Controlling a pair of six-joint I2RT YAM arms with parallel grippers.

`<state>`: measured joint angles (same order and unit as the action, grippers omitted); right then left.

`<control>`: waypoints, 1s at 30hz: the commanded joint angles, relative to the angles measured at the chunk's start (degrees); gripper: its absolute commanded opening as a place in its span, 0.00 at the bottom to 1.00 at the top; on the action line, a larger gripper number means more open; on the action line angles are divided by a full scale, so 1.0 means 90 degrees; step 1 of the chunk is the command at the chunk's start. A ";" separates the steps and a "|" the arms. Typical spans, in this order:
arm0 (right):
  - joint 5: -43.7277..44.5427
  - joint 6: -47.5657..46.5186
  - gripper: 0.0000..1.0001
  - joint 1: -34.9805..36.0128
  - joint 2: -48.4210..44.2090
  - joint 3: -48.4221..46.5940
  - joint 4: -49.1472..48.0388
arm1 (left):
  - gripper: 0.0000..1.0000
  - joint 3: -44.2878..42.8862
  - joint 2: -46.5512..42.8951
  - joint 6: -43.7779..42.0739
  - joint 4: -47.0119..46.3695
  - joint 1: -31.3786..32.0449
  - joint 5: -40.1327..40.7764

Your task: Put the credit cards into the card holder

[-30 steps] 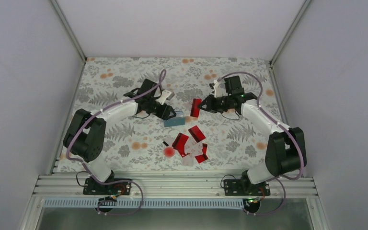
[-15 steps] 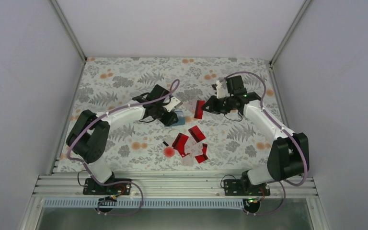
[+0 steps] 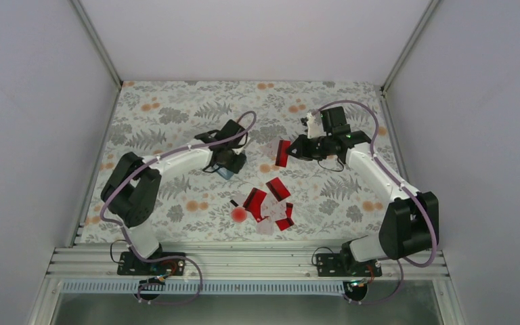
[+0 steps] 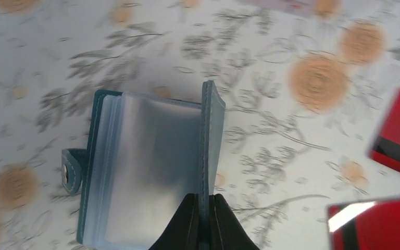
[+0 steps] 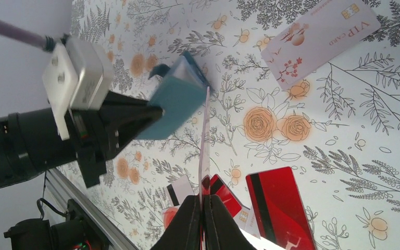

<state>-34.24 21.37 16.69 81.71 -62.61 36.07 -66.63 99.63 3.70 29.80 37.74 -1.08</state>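
Note:
The teal card holder [image 4: 151, 172] lies open on the floral table, its clear sleeves showing. My left gripper [image 4: 204, 208] is shut on the holder's upright cover flap. From above, the left gripper [image 3: 231, 163] stands over the card holder [image 3: 226, 173]. The right gripper [image 5: 203, 200] is shut on a red credit card [image 5: 204, 135] seen edge-on, held upright in the air to the right of the holder [image 5: 174, 101]. In the top view that held card [image 3: 282, 154] sticks out left of the right gripper [image 3: 291, 150]. Loose credit cards [image 3: 277, 188] lie in a cluster nearer the front.
A white VIP card [image 5: 320, 36] lies beyond the holder. Red cards [image 4: 398, 135] rest to its right. A small round red blob [image 3: 238, 214] and a tiny black piece [image 3: 233, 202] sit left of the card cluster. Side walls enclose the table [image 3: 176, 115].
My left gripper came down over the card holder, shut on its cover and drew it slightly left. The right gripper kept hold of the red card, barely shifting.

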 commanded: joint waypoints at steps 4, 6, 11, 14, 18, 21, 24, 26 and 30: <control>0.0075 -0.0013 0.04 -0.0028 -0.0074 -0.0015 -0.0011 | 0.10 -0.0888 0.0814 0.2425 0.1478 0.0015 0.1665; 0.0126 -0.0006 0.04 -0.0027 -0.0066 -0.0025 0.0000 | 0.21 -0.0994 0.0937 0.2675 0.1497 0.0025 0.1448; 0.0210 -0.0008 0.04 -0.0023 -0.0110 -0.0045 0.0083 | 0.46 -0.1116 0.0727 0.2686 0.1420 0.0022 0.0990; 0.0307 0.0006 0.04 -0.0025 -0.0210 0.0004 0.0137 | 0.46 -0.1074 0.0321 0.2413 0.1364 -0.0095 0.0771; 0.0329 0.0086 0.04 -0.0027 -0.0324 0.0169 0.0106 | 0.44 -0.1002 -0.0076 0.1779 0.1253 -0.0467 0.0085; 0.0303 0.0140 0.04 -0.0024 -0.0313 0.0199 0.0076 | 0.34 -0.0867 -0.0264 0.1369 0.1204 -0.0877 -0.0240; 0.0277 0.0165 0.04 -0.0027 -0.0266 0.0135 0.0087 | 0.27 -0.0665 -0.0295 0.1219 0.1103 -0.1379 -0.0546; 0.0277 0.0178 0.04 -0.0025 -0.0230 0.0096 0.0105 | 0.24 -0.0461 -0.0256 0.1176 0.0891 -0.1725 -0.1063; 0.0261 0.0197 0.04 -0.0023 -0.0144 0.0043 0.0169 | 0.20 -0.0015 -0.0052 0.1090 0.0451 -0.1990 -0.2151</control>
<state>-32.10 22.50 16.69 80.27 -61.30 36.51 -69.95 97.23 15.81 37.17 21.12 -8.95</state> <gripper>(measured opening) 0.039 0.209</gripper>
